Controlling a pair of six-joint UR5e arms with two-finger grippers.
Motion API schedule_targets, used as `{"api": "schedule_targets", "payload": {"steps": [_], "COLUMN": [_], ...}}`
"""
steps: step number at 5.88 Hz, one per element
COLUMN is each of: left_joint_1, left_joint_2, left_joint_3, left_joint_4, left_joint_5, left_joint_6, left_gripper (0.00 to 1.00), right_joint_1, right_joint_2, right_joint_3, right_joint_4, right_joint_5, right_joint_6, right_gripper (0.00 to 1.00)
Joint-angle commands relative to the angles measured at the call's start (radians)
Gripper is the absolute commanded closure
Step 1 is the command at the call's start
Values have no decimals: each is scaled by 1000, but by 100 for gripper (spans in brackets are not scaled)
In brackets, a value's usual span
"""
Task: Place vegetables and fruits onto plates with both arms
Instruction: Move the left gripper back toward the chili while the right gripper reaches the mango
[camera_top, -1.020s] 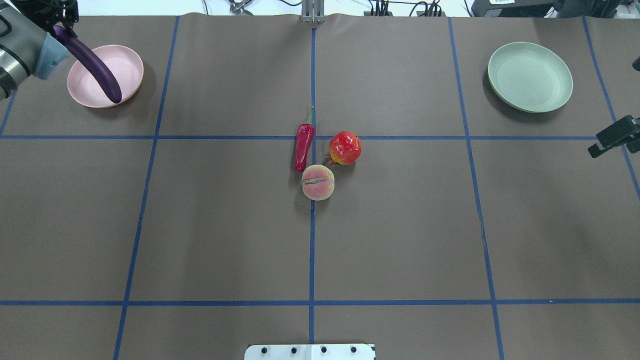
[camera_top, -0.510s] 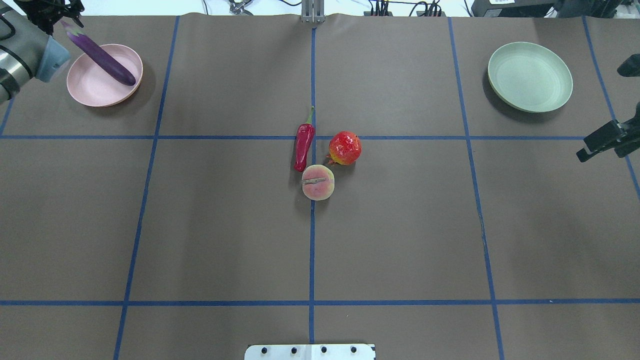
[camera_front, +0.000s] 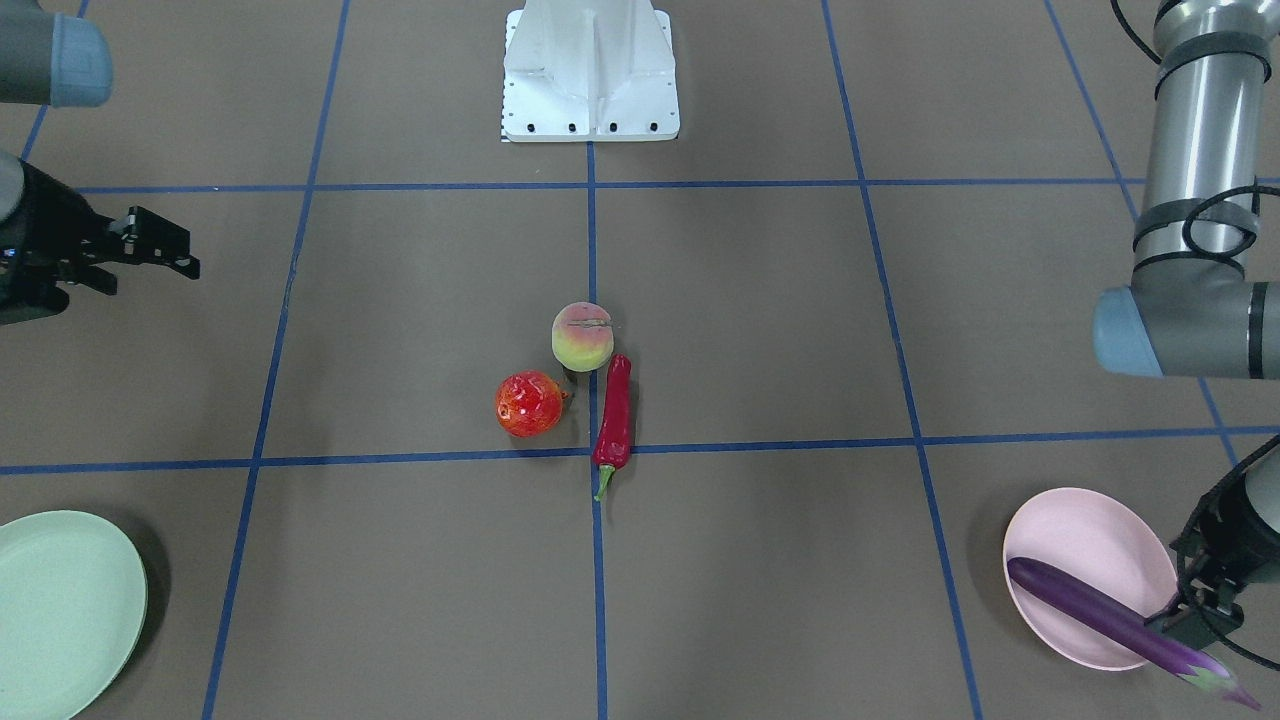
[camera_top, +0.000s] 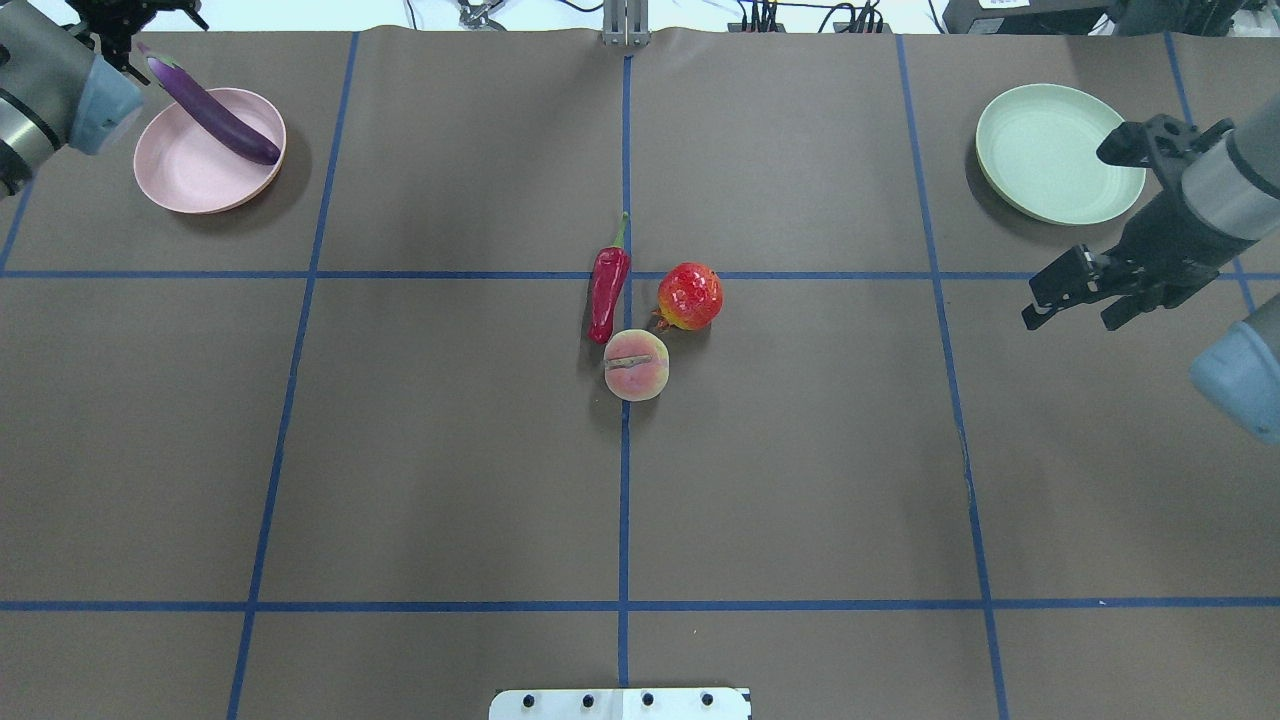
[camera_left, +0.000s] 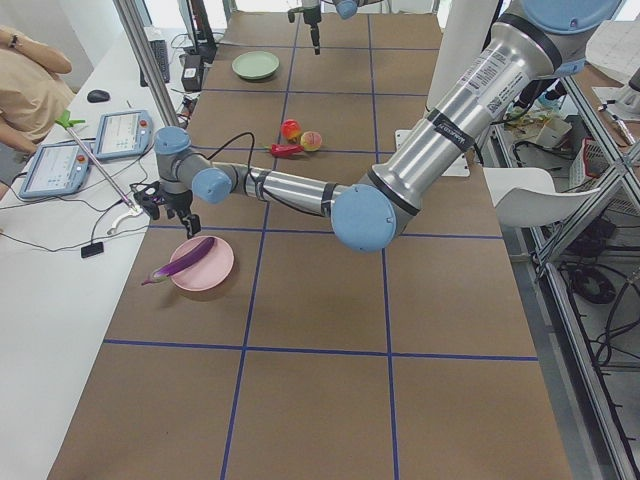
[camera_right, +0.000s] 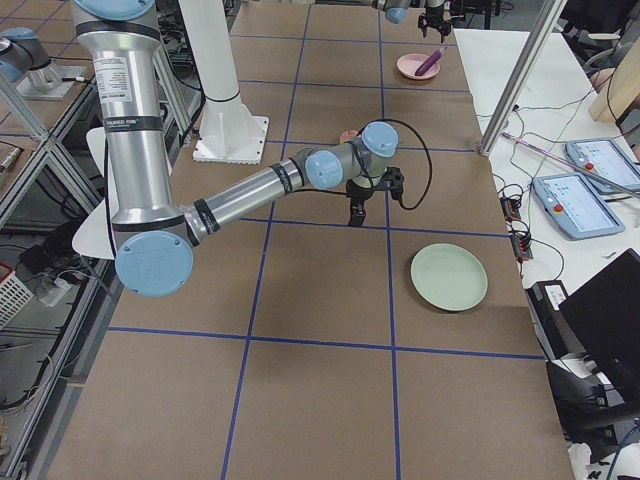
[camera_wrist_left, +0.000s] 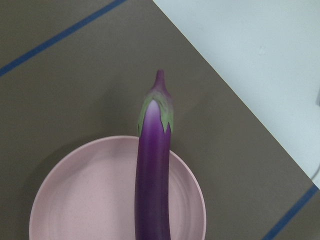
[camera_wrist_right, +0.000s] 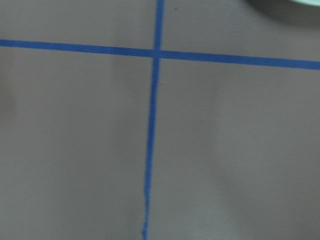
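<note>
The purple eggplant (camera_top: 212, 110) lies across the pink plate (camera_top: 190, 185) at the far left, its cap over the far rim; the left wrist view shows it (camera_wrist_left: 152, 175) lying free on the plate (camera_wrist_left: 75, 200). My left gripper (camera_top: 150, 25) is open just beyond the cap. The red chili (camera_top: 607, 290), the red-orange fruit (camera_top: 690, 296) and the peach (camera_top: 636, 365) lie close together at the table's middle. The mint green plate (camera_top: 1050, 150) is bare at the far right. My right gripper (camera_top: 1068, 318) is open and empty, just in front of that plate.
The white pedestal base (camera_top: 620, 703) stands at the near edge. Blue tape lines cross the brown table. Tablets and cables (camera_left: 120, 135) lie beyond the table's far edge, close to the pink plate.
The eggplant went from hanging in my left gripper to lying on the pink plate, and the gripper let go and drew back. My right arm moved in from the right edge toward the middle.
</note>
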Motion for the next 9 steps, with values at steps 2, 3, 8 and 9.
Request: {"api": "schedule_targets", "payload": {"steps": [2, 3, 8, 9], "left_joint_1": [169, 190, 429, 429], "left_joint_2": [76, 82, 74, 72], "left_joint_3": [-294, -352, -575, -575], "left_joint_4": [16, 28, 284, 286], "left_joint_5": [-34, -34, 115, 115], "left_joint_6": [-168, -218, -324, -324], "left_gripper": [0, 0, 0, 0], "right_joint_1": [-324, -346, -346, -348], "right_joint_2": [241, 332, 507, 506], "right_joint_3": [-53, -139, -425, -457], "right_joint_4": [109, 110, 259, 341], "right_joint_5": [-358, -411, -548, -548], "right_joint_6": [647, 671, 771, 834], "right_gripper": [0, 0, 0, 0]}}
